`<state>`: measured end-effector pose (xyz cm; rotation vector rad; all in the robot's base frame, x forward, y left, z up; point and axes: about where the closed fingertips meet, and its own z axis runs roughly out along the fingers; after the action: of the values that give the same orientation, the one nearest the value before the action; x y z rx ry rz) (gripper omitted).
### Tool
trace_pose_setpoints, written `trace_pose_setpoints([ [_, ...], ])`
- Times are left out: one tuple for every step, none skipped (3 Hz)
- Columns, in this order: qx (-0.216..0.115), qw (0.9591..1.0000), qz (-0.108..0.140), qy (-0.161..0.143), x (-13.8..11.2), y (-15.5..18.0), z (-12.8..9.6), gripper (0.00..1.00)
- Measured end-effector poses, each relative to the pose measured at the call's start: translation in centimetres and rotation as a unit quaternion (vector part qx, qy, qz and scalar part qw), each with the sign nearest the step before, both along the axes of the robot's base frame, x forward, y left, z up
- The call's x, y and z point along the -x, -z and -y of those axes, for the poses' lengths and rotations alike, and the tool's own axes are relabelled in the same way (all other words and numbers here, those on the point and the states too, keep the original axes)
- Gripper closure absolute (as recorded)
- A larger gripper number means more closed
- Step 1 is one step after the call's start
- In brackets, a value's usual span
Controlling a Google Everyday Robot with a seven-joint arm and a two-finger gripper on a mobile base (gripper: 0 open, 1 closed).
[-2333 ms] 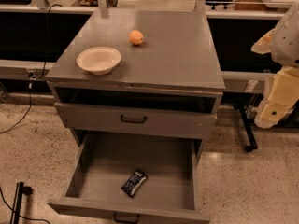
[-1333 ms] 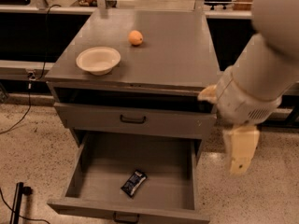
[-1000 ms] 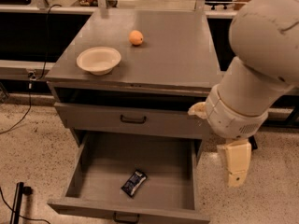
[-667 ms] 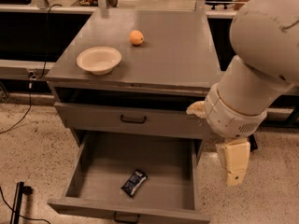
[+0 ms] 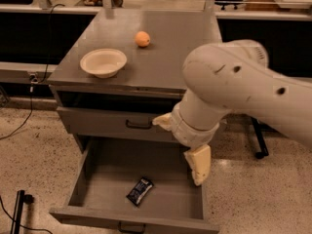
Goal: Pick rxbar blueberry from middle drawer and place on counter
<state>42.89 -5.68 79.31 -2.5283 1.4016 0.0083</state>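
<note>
The rxbar blueberry [image 5: 140, 191], a dark navy bar, lies flat on the floor of the middle drawer [image 5: 105, 177], which is pulled wide open at the bottom of the cabinet. My gripper [image 5: 177, 151] hangs over the drawer's right side, above and to the right of the bar and not touching it. Its cream fingers [image 5: 198, 164] are spread apart and hold nothing. My big white arm covers the cabinet's right front corner. The grey counter [image 5: 175, 48] lies above.
A cream bowl [image 5: 103, 62] and a round orange fruit [image 5: 142, 38] sit on the counter's left and middle. The shallower drawer front with a black handle [image 5: 139, 126] is shut. A black stand leg [image 5: 258, 140] is at the right, and cables run over the speckled floor at the left.
My arm has swung in from the right and leftward across the cabinet front, bringing the gripper down over the open drawer's right side. The bar, bowl and fruit have not moved.
</note>
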Motion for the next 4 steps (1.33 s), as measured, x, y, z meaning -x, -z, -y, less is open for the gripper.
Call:
trace_pose_setpoints([
  [-0.022, 0.9936, 0.052, -0.098, -3.7, 5.0, -5.9, 0.0],
  [-0.045, 0.9857, 0.054, -0.154, -5.5, 8.8, -9.7, 0.0],
  [-0.049, 0.9852, 0.049, -0.157, -5.6, 9.5, -9.9, 0.0],
  [-0.045, 0.9816, 0.017, -0.185, -5.8, 12.0, -11.4, 0.0],
])
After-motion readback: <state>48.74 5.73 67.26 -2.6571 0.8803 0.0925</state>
